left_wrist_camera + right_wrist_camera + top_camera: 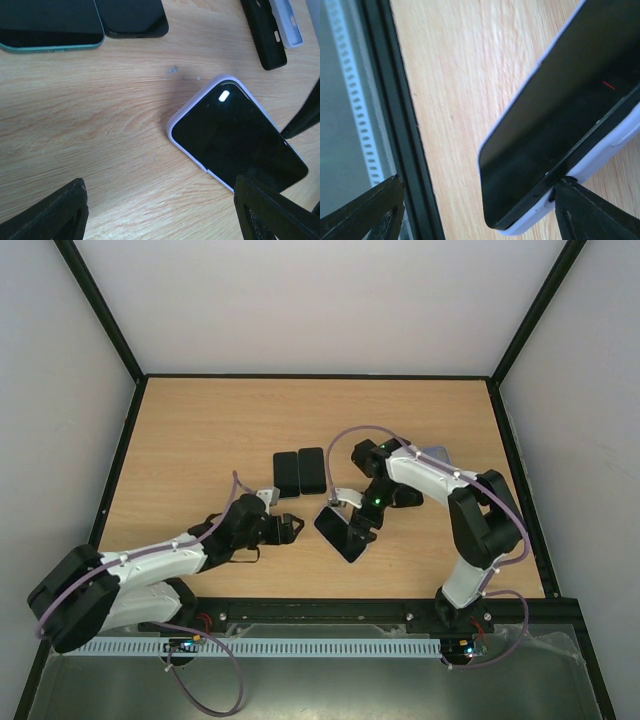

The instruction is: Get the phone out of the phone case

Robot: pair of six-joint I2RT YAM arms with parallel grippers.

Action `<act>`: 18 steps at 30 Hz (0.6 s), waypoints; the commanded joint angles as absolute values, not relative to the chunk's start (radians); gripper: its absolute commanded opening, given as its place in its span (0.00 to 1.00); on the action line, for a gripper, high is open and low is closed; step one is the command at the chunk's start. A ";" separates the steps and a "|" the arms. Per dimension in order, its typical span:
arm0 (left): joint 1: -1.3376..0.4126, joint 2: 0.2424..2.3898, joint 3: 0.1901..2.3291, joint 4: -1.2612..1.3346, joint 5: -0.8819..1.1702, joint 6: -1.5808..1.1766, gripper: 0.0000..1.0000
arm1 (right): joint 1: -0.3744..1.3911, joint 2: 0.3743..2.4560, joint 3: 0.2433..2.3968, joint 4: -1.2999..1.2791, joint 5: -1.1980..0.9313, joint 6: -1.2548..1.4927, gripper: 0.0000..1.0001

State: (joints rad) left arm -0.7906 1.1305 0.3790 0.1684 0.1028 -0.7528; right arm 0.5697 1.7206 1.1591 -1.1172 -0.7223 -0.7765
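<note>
One cased phone (341, 533), two dark phones (311, 470), left claw (292, 528) and right claw (357, 524) open

Dark-screened phone (235, 145) lies face-up, diagonal, inside its lilac case (615, 147).

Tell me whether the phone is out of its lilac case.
No, the left wrist view shows the lilac case wrapped around the edges of the phone.

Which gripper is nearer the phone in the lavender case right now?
Right. The right gripper hangs over the phone, one finger against its case; the left gripper sits apart, off the phone's left side.
</note>
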 commanded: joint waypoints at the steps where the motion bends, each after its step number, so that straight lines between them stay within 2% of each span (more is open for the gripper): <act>1: -0.785 1.199 0.345 0.292 0.142 -0.822 0.79 | 0.593 1.759 1.229 -1.159 -0.913 -0.793 0.79; 9: -0.785 1.262 0.302 0.467 0.204 -0.895 0.79 | 0.627 1.852 1.271 -1.169 -1.001 -0.801 0.75; 18: -0.787 1.280 0.285 0.549 0.245 -0.905 0.77 | 0.633 1.805 1.204 -0.934 -0.901 -0.593 0.71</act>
